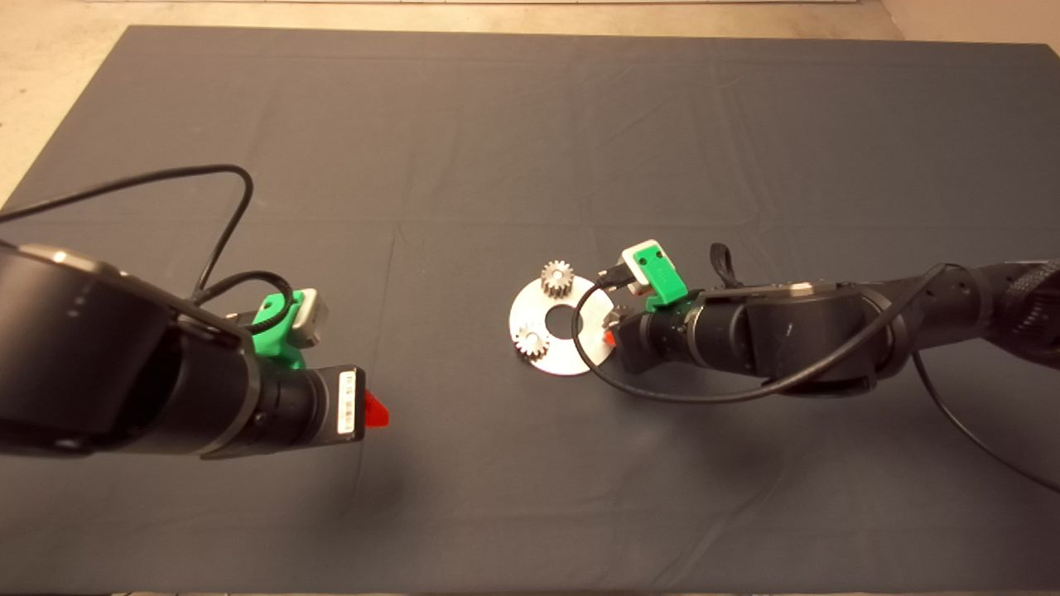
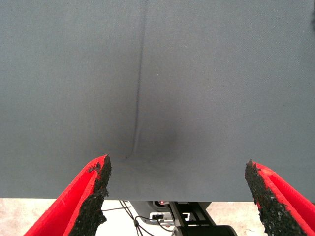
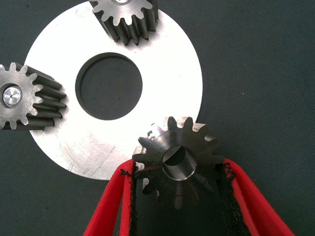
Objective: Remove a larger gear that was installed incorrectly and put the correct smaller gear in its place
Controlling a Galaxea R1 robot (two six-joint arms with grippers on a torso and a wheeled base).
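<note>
Currently the right gripper [image 3: 177,196] is closed on a gear [image 3: 178,160] at the right edge of the silver ring plate [image 3: 162,54], its red fingers [image 3: 110,206] pressed against the teeth on both sides. Central bore of that gear faces the wrist camera. Whether it is the larger gear or the smaller one I cannot tell with certainty — it looks close in size to the other two. Those two pinions sit on the plate: one [image 1: 558,277] at the far edge, one [image 1: 531,340] at the near-left edge. Plate lies on the dark mat [image 1: 464,149] covering the desk, right of centre.

Left gripper [image 2: 177,196] hangs over bare mat at the left, well apart from the plate — fingers spread wide, holding nothing.
</note>
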